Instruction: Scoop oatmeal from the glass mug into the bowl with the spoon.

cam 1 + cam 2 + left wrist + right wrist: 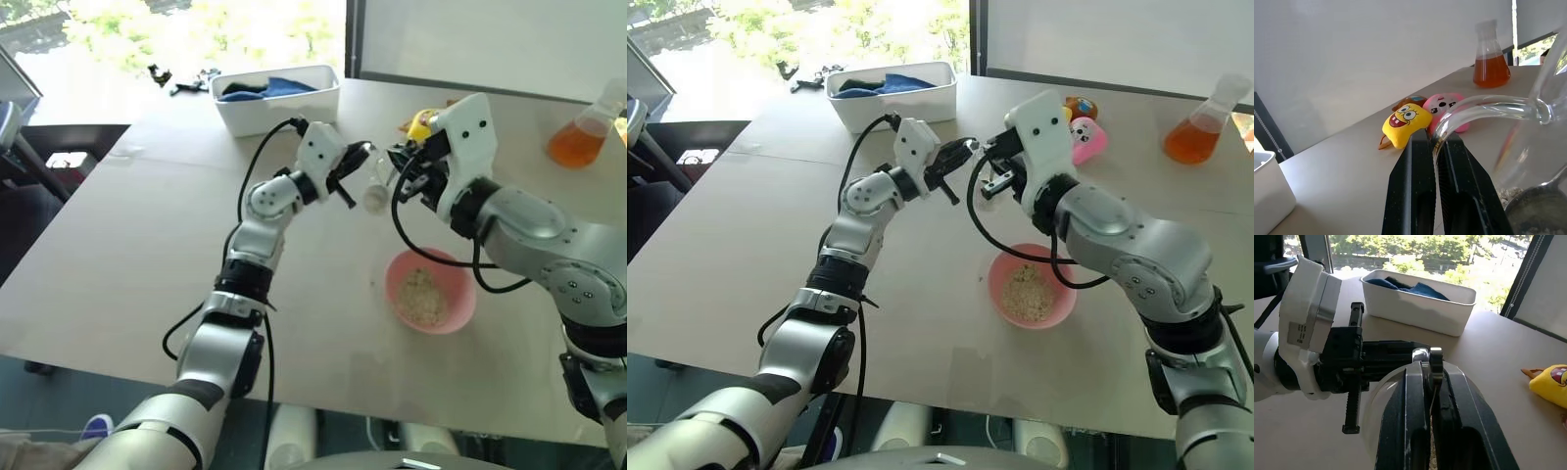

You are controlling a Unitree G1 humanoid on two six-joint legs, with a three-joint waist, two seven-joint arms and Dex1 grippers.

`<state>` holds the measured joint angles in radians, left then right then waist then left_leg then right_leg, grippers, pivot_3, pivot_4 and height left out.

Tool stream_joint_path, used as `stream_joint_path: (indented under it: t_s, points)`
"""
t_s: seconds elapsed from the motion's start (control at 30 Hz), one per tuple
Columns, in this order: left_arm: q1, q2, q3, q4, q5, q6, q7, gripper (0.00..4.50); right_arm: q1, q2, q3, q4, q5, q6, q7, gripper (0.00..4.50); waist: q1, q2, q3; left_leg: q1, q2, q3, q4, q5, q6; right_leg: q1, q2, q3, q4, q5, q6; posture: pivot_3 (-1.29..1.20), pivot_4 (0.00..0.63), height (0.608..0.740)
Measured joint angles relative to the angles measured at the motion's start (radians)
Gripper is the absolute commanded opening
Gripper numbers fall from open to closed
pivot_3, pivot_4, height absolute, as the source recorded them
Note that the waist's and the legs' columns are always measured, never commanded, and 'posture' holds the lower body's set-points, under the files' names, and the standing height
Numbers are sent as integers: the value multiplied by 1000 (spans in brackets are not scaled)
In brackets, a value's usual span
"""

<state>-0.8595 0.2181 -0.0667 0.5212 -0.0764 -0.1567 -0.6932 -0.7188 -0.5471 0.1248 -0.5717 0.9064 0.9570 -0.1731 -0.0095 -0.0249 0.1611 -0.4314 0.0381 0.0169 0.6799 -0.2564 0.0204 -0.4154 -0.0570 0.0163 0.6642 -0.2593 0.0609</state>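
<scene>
Oatmeal (1508, 196) waits in the glass mug (376, 186), handle pinched by the left claw (355, 168); right claw (1425, 363), clamping the spoon (1537, 205), should lift level toward the bowl (431, 291).

Looks like a robot test lab or office room, not a home kitchen. Big plain beige table (147, 255) w/ odd mix of props: white tub (279, 98) holding blue cloth (269, 88), lab-style flask (583, 132) of orange liquid, yellow plush toy (1405, 125) & pink plush toy (1447, 110). Large windows behind, trees & sunlight outside; plain white wall panel, dark chair (15, 147) at table's edge
</scene>
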Motion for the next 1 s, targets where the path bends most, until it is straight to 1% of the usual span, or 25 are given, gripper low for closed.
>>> stream_joint_path:
  t_s: [0.1, 0.3, 0.5, 0.57, 0.6, 0.73, 0.8, 1.0]
  points:
    - [0, -1, 0, 0, 0, -1, 1, 53, 12, 49, -58, 2, 35, 42, -13, 0, -1, 0, 0, 0, 0, 0, 0, 0, 0, 0, 0, 0, 0, 0, 0, 0, 150, 740]
    - [0, -2, -2, 0, 4, -6, 3, 53, 12, 106, -161, 7, 95, 102, -50, 0, -1, 0, 0, 0, 0, 0, 0, 0, 0, 0, 0, 0, 0, 0, 0, 0, 150, 740]
    - [0, -2, -7, 0, 16, -10, 4, 53, 5, 142, -287, 33, 216, 135, -140, 0, -1, 0, 0, 0, 0, 0, 0, 0, 0, 0, 0, 0, 0, 0, 0, 0, 150, 740]
    - [0, -4, -14, 0, 16, -10, 5, 53, 5, 147, -331, 42, 292, 137, -196, 0, -1, 0, 0, 0, 0, 0, 0, 0, 0, 0, 0, 0, 0, 0, 0, 0, 150, 740]
    - [0, -4, -14, 0, 16, -10, 5, 53, 5, 147, -334, 43, 301, 137, -203, 0, -1, 0, 0, 0, 0, 0, 0, 0, 0, 0, 0, 0, 0, 0, 0, 0, 150, 740]
    - [0, -7, -14, 0, 16, -9, 6, 53, 26, 148, -359, 51, 442, 131, -305, 0, -2, 0, 0, 0, 0, 0, 0, 0, 0, 0, 0, 0, 1, 0, 0, 0, 150, 740]
    - [0, -8, -15, 0, 16, -9, 4, 53, 33, 140, -358, 53, 481, 127, -336, 0, -3, 0, 0, 0, 0, 0, 0, 0, 0, 0, 0, 0, 1, 0, 0, 0, 150, 740]
    - [0, -9, -15, 0, 16, -7, 0, 53, 45, 114, -357, 79, 626, 56, -445, 0, -3, 0, 0, 0, 0, 0, 0, 0, 0, 0, 0, 0, 1, 0, 0, 0, 150, 740]
